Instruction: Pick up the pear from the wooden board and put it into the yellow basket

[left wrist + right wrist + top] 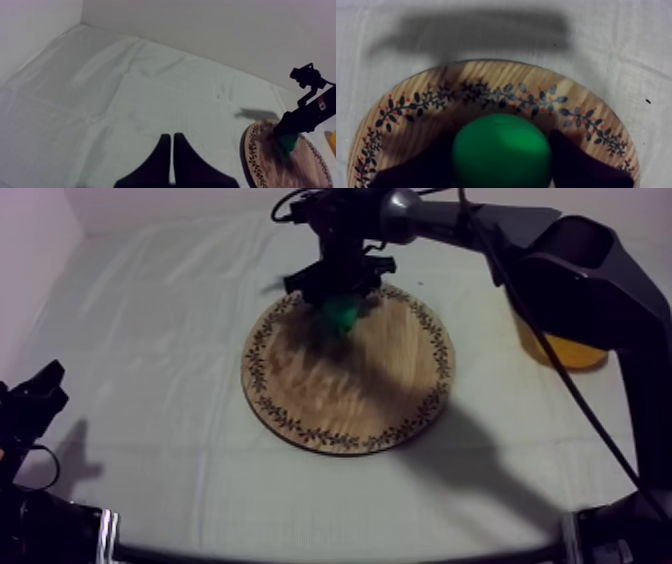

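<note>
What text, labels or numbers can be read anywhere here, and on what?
No readable text.
Too small to read: a white sticker on the right arm.
No letters on the wooden board, only a leaf pattern on its rim; none on the pear.

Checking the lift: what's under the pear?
The board, patterned rim showing beyond. The spot beneath the pear is covered, so touching or lifted can't be told.
</note>
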